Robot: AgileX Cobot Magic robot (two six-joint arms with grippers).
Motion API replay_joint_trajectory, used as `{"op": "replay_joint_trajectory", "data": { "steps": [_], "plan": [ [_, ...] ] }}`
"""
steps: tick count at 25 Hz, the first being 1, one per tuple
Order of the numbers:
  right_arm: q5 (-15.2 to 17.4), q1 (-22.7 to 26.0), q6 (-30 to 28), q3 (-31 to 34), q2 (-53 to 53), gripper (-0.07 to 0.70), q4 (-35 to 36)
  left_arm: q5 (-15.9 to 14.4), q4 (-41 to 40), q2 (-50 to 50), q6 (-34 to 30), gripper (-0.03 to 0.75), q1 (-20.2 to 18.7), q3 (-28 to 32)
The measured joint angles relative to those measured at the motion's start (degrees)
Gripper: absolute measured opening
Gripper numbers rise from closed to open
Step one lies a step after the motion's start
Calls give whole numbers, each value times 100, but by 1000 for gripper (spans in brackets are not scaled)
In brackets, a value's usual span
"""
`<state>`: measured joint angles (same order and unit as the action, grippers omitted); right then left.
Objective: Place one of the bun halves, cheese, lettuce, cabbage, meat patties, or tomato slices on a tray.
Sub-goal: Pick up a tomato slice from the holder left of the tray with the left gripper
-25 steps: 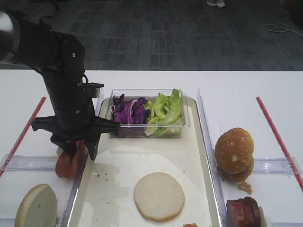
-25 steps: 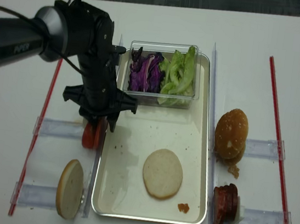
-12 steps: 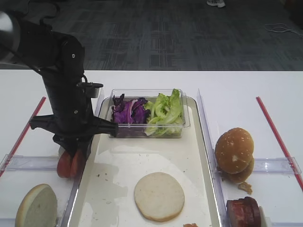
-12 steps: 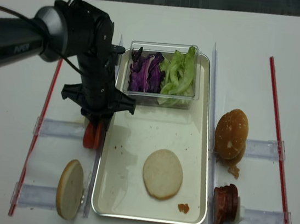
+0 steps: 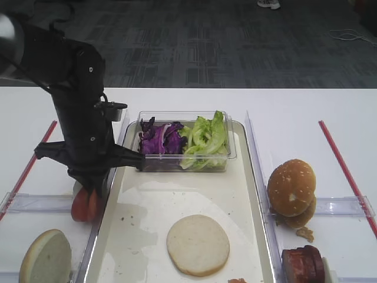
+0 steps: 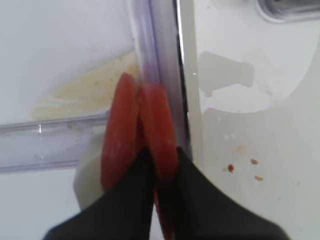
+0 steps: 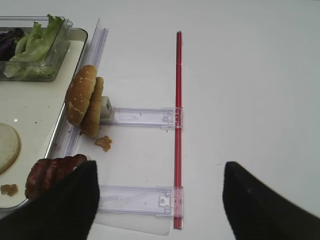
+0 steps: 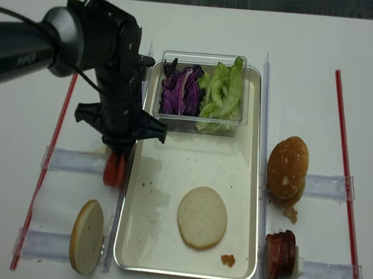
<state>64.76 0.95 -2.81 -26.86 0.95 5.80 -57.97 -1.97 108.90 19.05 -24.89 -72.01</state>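
- The left gripper (image 6: pixel 157 200) on the black arm is closed down on one of the thin round red tomato slices (image 6: pixel 159 127). In the left wrist view the dark fingers (image 6: pixel 135 200) pinch the right-hand slice, with a second slice just beside it at 9 o'clock.
- From the high view those tomato slices (image 5: pixel 83 203) stand on edge in the clear plastic rack (image 5: pixel 41 202) just outside the tray's left rim, around 8 o'clock of the scene.
- The big shallow silver-rimmed rectangular tray (image 8: pixel 159 239) sits in the middle. A pale flat round bun half (image 8: pixel 202 216) lies in it toward 6 o'clock.
- At the tray's 12 o'clock end there's a small clear plastic tub (image 8: pixel 195 123) with purple shredded cabbage (image 8: pixel 181 91) on the left and ruffled green lettuce (image 8: pixel 221 92) on the right.
- Golden speckled bun tops (image 8: pixel 286 168) stand on edge outside the tray at 3 o'clock; dark reddish-brown meat patties (image 8: pixel 280 254) at 5 o'clock.
- Another pale bun half (image 8: pixel 87 235) stands at 7 o'clock.
- The right gripper (image 7: pixel 155 200) hangs over bare white table with its two dark fingers well apart, holding nothing.
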Motion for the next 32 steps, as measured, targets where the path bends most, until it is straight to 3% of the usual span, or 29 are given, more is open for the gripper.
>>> {"op": "replay_joint_trajectory", "data": {
  "steps": [6,22,32],
  "plan": [
    [0,0,0,0,0,531,0,0,-192,-194,85,10,0,0],
    [0,0,0,0,0,531,0,-102,-205,-1421,90,6,0,-35],
    [0,0,0,0,0,531,0,-72,197,-1496,59,6,20,-5]
  ]
}}
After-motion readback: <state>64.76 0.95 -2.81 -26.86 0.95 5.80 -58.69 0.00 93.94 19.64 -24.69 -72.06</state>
